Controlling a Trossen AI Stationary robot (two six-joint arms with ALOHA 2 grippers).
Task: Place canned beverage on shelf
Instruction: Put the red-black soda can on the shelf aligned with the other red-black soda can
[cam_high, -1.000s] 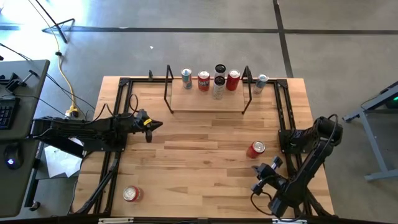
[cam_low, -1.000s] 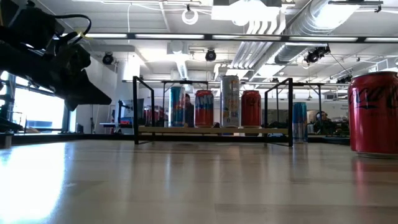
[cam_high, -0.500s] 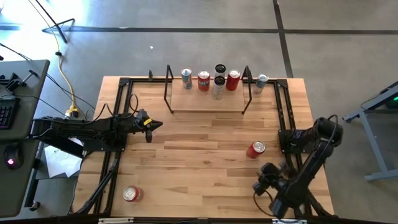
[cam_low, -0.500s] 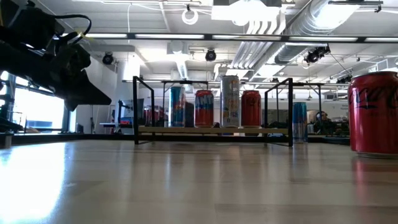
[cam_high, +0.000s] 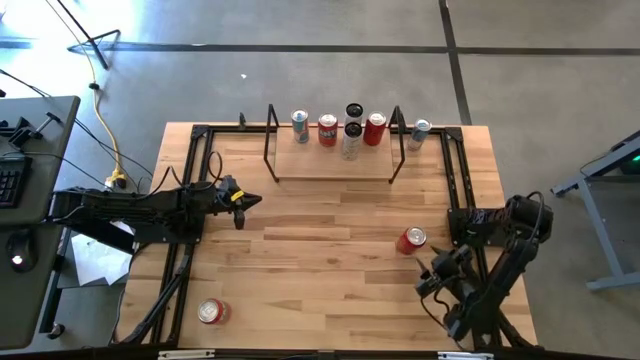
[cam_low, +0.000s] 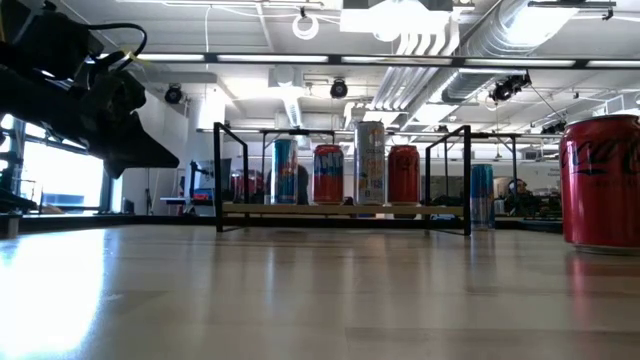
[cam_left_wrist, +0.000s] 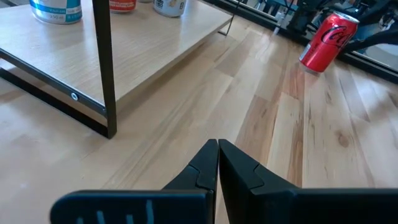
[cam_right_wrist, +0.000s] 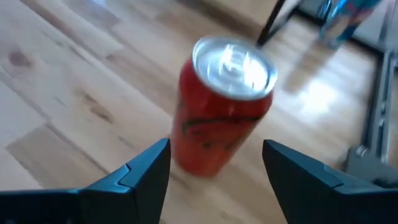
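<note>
From above, the right gripper (cam_high: 432, 277) hovered near the red can (cam_high: 411, 240), which stood upright on the table (cam_high: 330, 250), well apart from the shelf (cam_high: 333, 160). Left wrist: left gripper (cam_left_wrist: 217, 155) fingers together. Right wrist: fingers (cam_right_wrist: 146, 168) spread, pointing toward the can but short of it.

— Where is the red aluminium drink can (cam_high: 411, 240)?
— Upright on the tabletop's right side, well apart from the shelf, silver top up.
— And the low light-wood plank shelf with thin black rod end frames (cam_high: 333, 166)?
— At the table's far edge. Cans stand in a row along its back; its front strip is bare.
</note>
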